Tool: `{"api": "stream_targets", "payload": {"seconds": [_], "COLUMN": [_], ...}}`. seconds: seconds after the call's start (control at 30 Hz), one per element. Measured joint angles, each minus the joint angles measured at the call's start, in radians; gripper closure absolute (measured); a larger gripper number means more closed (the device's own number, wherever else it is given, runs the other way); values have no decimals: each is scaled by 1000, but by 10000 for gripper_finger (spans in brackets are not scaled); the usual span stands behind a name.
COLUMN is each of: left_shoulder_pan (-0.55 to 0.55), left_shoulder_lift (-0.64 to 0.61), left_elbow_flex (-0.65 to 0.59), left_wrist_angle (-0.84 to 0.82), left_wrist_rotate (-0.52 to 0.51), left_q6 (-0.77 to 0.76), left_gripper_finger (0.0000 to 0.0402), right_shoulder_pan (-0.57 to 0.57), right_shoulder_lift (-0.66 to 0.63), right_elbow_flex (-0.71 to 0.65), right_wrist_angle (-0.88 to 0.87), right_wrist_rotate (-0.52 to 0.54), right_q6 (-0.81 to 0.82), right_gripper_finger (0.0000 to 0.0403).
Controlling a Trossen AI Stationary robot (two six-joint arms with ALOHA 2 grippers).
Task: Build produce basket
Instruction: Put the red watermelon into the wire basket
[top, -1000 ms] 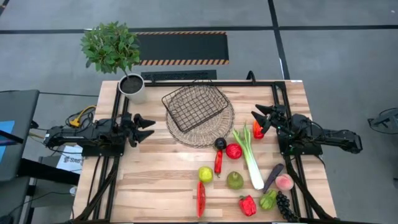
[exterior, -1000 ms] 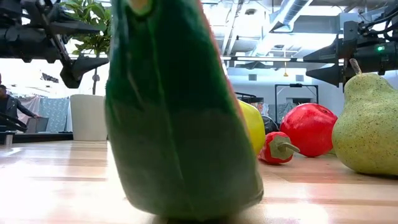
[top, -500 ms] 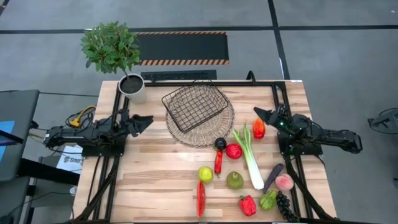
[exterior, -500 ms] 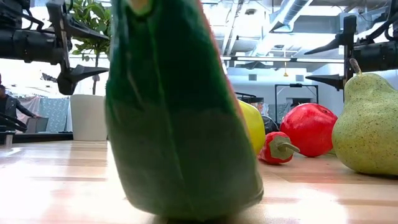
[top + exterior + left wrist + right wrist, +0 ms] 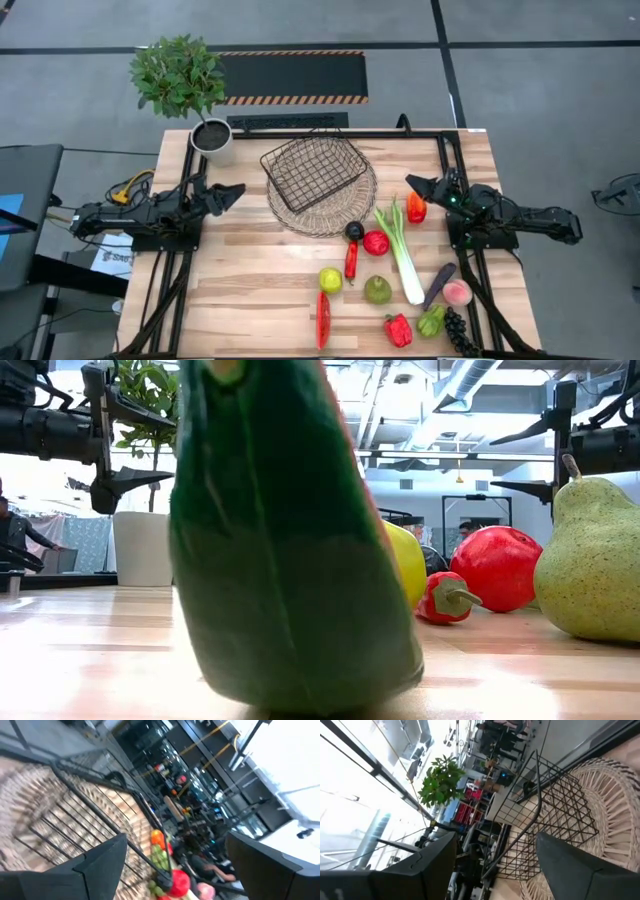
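High view: basket [image 5: 312, 172] sits on the wicker tray [image 5: 322, 210]; produce [image 5: 400, 262] lies scattered on the worktop [image 5: 240, 290] — left tool [image 5: 228, 194] and right tool [image 5: 424, 186] both spread apart, empty.

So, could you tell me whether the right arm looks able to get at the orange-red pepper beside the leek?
Probably yes. The right claw, fingers open, hovers just beside the orange-red pepper, with only bare table between them; the leek lies on the pepper's far side.

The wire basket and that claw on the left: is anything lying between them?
No. In the high view only bare table separates the open left gripper from the basket, which sits on a wicker tray.
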Motion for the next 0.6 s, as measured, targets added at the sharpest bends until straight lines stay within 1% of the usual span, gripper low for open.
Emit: {"api": "stream_targets", "payload": {"seconds": [0.07,0.13,0.27,0.37,0.47,0.6], "left_shoulder_pan": [0,0,0,0,0,0], "left_shoulder_lift": [0,0,0,0,6,45], "left_elbow_flex": [0,0,0,1,43,160], "left_wrist_angle": [5,5,21,142,236,206], "left_wrist_rotate": [-30,-32,43,92,131,180], "left_q6": [-3,-20,-60,-109,-139,-75], "left_gripper_finger": [76,76,76,76,76,76], "right_shoulder_pan": [0,0,5,15,27,34], "right_shoulder_lift": [0,0,0,0,0,0], "right_elbow_flex": [0,0,1,0,0,1], "right_wrist_angle": [5,3,-17,-5,100,239], "right_wrist_rotate": [12,12,4,-32,-41,-42], "right_q6": [0,-9,-25,12,38,-44], "right_gripper_finger": [112,112,112,112,112,112]}}
